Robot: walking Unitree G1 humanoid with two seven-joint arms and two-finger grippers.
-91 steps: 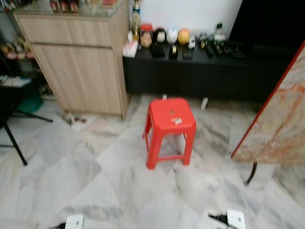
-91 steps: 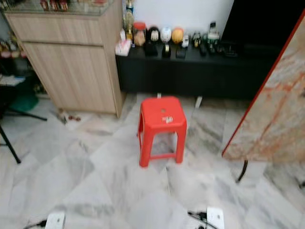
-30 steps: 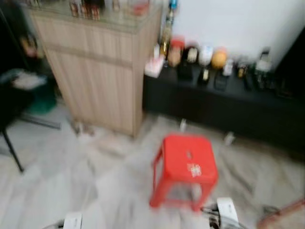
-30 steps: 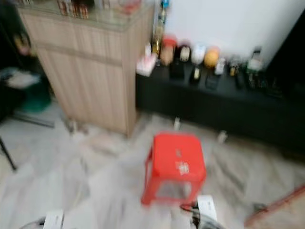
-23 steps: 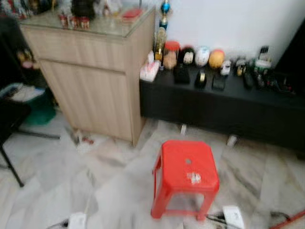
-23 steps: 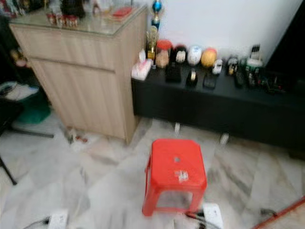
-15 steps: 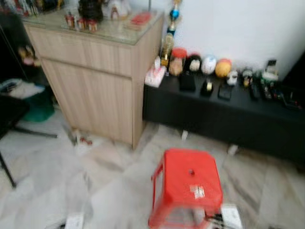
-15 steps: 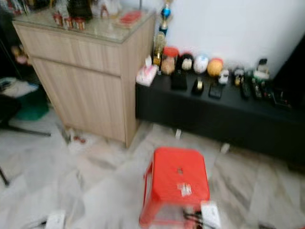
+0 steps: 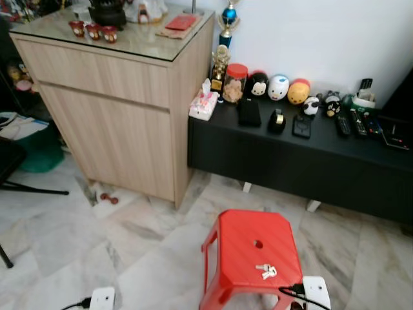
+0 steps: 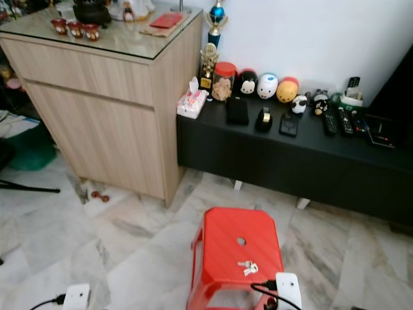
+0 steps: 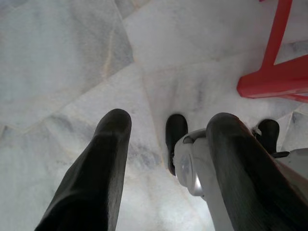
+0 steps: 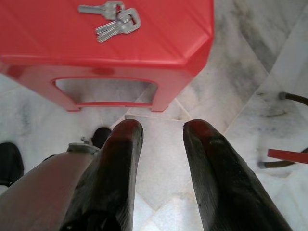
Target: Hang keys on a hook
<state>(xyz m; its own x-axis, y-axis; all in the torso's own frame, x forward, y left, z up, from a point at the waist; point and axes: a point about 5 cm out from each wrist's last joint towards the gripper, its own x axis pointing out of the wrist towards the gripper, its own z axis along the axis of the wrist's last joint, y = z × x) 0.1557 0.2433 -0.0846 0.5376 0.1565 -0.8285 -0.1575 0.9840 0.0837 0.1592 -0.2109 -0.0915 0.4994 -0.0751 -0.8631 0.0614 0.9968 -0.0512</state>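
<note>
Marble floor; keys [image 9: 265, 270] lie flat on stool [image 9: 245, 242].

camera: moved nearer, tilted up | red stool [image 9: 251, 258]: now low in frame | blur: gone

left gripper [image 11: 166, 127]: hanging low, fingers apart | right gripper [image 12: 161, 130]: hanging low, fingers apart

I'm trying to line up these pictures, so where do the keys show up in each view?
Left eye view: keys lie on the red stool, near its front edge.
Right eye view: keys sit on the same seat, just in front of its round hole.
Right wrist view: keys lie on the seat, beyond the right hand.
Left wrist view: I cannot find them.
Shared landmark: the red stool.
</note>
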